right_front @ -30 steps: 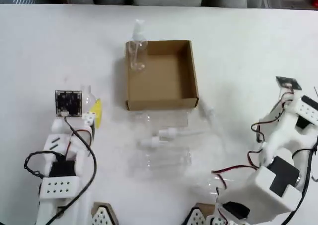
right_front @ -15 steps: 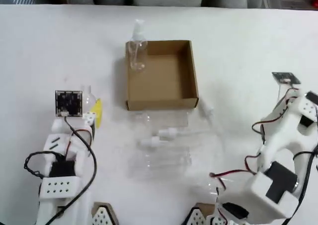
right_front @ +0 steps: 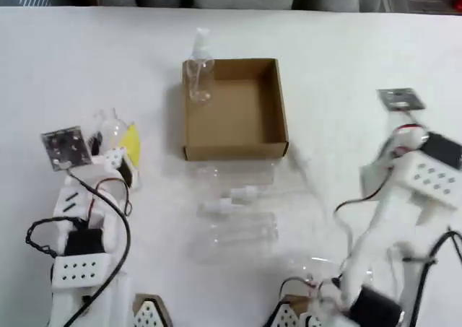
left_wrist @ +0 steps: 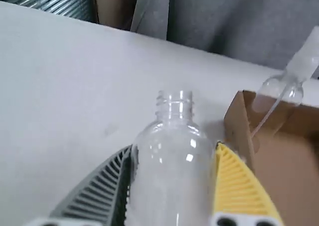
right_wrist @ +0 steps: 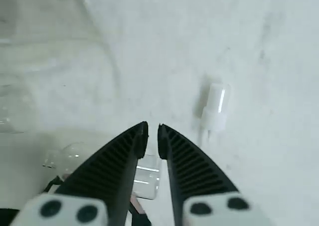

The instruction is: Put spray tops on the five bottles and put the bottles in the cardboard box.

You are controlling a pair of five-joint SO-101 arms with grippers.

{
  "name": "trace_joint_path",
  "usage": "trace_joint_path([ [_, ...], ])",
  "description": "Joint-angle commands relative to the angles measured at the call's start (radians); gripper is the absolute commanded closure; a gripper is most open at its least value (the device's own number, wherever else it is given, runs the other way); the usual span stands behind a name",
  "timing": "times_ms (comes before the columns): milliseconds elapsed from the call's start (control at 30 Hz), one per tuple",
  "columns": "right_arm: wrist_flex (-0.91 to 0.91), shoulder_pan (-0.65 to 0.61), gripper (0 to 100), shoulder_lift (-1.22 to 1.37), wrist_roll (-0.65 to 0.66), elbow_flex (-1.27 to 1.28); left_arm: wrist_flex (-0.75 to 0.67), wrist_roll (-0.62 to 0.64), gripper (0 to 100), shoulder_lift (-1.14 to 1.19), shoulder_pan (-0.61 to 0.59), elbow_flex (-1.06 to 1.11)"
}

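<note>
Open bottle (left_wrist: pixel 172 131) clamped between the left gripper's (left_wrist: pixel 174 151) grey and yellow fingers, near the tabletop's left edge, left of the box (right_front: pixel 234 151). Capped bottle (right_front: pixel 198 74) stands in the box's far left corner. Loose bottles (right_front: pixel 234 233) and spray tops (right_front: pixel 242 193) lie mid-table, just in front of the box. Right gripper (right_wrist: pixel 152 131) over the right side, fingers nearly together, holding nothing, one spray top (right_wrist: pixel 215 106) lying near its tips.

capped bottle (right_front: pixel 198 78) at corner of cardboard box (right_front: pixel 234 151)
</note>
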Motion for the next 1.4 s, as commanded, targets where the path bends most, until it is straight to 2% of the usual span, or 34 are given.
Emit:
trace_joint_path([
  [0, -0.013, -0.18, 98.1, -0.179, -0.115, 0.077, -0.028, 0.086, 98, -0.021, 0.048, -0.144],
  [167, -0.166, -0.449, 98.1, -0.366, -0.311, 0.203, -0.028, 0.109, 98, -0.021, 0.176, -0.192],
  [333, -0.331, -0.638, 98.1, -0.519, -0.331, 0.318, -0.04, 0.109, 98, -0.021, 0.236, -0.164],
  [400, -0.39, -0.723, 98.1, -0.575, -0.342, 0.39, -0.114, 0.109, 98, -0.021, 0.255, -0.124],
  [500, -0.522, -0.9, 98.1, -0.65, -0.476, 0.534, -0.313, 0.107, 98, -0.021, 0.268, -0.049],
  [567, -0.651, -0.992, 98.1, -0.697, -0.571, 0.657, -0.434, 0.115, 98, -0.021, 0.269, -0.018],
  [633, -0.828, -1.055, 98.1, -0.748, -0.601, 0.778, -0.474, 0.115, 98, -0.015, 0.269, -0.008],
  [767, -1.165, -1.139, 98.1, -0.855, -0.606, 0.993, -0.436, 0.117, 98, -0.015, 0.269, -0.006],
  [900, -1.382, -1.211, 98.1, -0.958, -0.608, 1.177, -0.427, 0.117, 98, -0.015, 0.269, -0.005],
  [1100, -1.509, -1.328, 98.1, -1.092, -0.608, 1.284, -0.431, 0.115, 98, -0.016, 0.312, 0.037],
  [1367, -1.573, -1.316, 98.1, -1.125, -0.608, 1.31, -0.427, 0.114, 98, -0.021, 0.334, 0.058],
])
